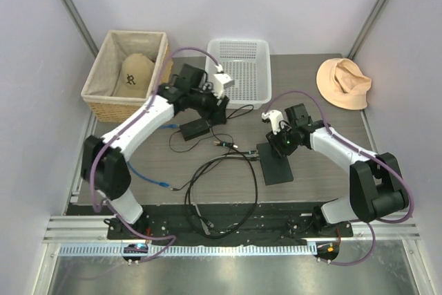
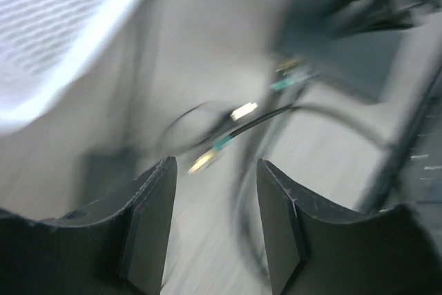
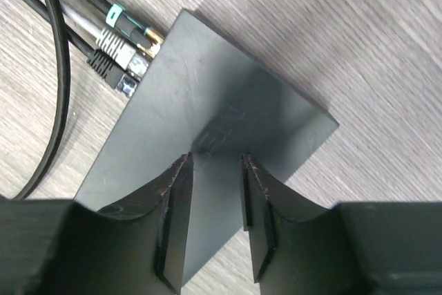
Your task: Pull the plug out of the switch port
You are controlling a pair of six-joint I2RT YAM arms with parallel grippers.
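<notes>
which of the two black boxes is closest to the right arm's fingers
The flat matte-black rectangular box. It lies directly under the right arm's fingers, while the smaller, thicker black brick with cords sits well apart from them.

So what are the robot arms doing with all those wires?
The right gripper is closing over the flat black box. Plugs still sit in the box's edge. The left gripper hangs open near the cables, holding nothing.
</notes>
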